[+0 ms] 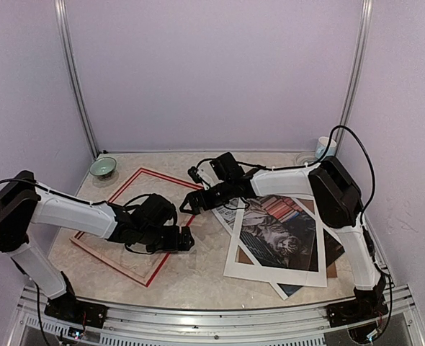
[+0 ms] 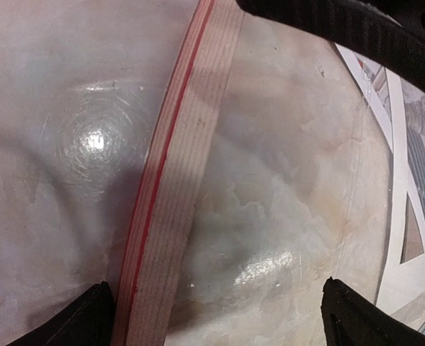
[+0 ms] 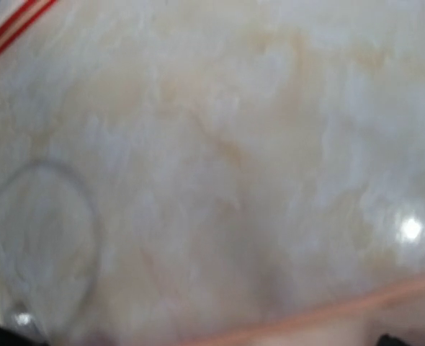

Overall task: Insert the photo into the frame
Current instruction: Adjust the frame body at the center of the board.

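Note:
The frame [image 1: 136, 174], red-edged, lies flat on the left half of the table. In the left wrist view its pale wood rail with a red stripe [image 2: 176, 180] runs up between my fingers. My left gripper [image 1: 187, 238] hovers open over the frame's right side with nothing held. Over the frame's right corner, my right gripper [image 1: 190, 193] also stands open and empty. The photo [image 1: 277, 238], a cat on books, lies at the right under a white card mat [image 1: 241, 268], apart from both grippers. The right wrist view is blurred and shows only table and red frame lines [image 3: 11, 25].
A small green bowl [image 1: 102, 167] sits at the back left. A white cup [image 1: 325, 148] stands in the back right corner. A brown board edge [image 1: 333, 268] pokes out from under the mat. The right arm's black link [image 2: 342, 29] crosses the left wrist view's top.

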You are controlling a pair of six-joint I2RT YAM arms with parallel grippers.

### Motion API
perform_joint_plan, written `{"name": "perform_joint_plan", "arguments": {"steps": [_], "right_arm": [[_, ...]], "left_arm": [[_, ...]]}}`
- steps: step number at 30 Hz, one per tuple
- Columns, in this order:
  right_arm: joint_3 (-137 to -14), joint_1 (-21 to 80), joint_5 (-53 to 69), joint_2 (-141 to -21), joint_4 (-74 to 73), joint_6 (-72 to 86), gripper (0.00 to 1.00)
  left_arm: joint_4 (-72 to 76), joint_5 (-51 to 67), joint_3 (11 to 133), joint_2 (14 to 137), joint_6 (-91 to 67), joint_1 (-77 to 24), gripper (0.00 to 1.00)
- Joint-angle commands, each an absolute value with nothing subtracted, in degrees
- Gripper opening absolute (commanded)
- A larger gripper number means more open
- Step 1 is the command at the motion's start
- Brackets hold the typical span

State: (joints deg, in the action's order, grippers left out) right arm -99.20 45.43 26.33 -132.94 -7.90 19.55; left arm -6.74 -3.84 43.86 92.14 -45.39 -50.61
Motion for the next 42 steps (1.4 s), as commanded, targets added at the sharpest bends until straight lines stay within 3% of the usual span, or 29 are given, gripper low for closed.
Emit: {"name": "perform_joint_plan", "arguments": {"steps": [1, 8, 19, 30, 42], "right_arm": [[-102.0, 44.7, 26.3, -135.0, -8.5, 19.5, 0.99], [-101.8, 43.9, 26.3, -134.9, -8.9, 19.8, 0.98], [-91.2, 43.5, 25.5, -127.5, -4.6, 21.0, 0.99], [-94.6, 43.4, 25.6, -131.7, -5.6, 22.2, 0.98], [-98.6, 43.5, 26.9, -135.9, -5.1, 23.6, 0.98]], "left_arm": [[-5.2, -2.4, 46.5, 94.5, -45.2, -51.5, 0.99], [-6.3, -4.6, 49.0, 96.3, -46.3, -51.6, 0.99], [-9.9, -9.5, 49.2, 93.3, -46.4, -50.9, 0.99], [-8.9, -7.2, 42.8, 86.8, -47.1, -51.1, 0.99], [-3.5, -3.2, 41.1, 89.9, -47.7, -53.2, 0.99]]}}
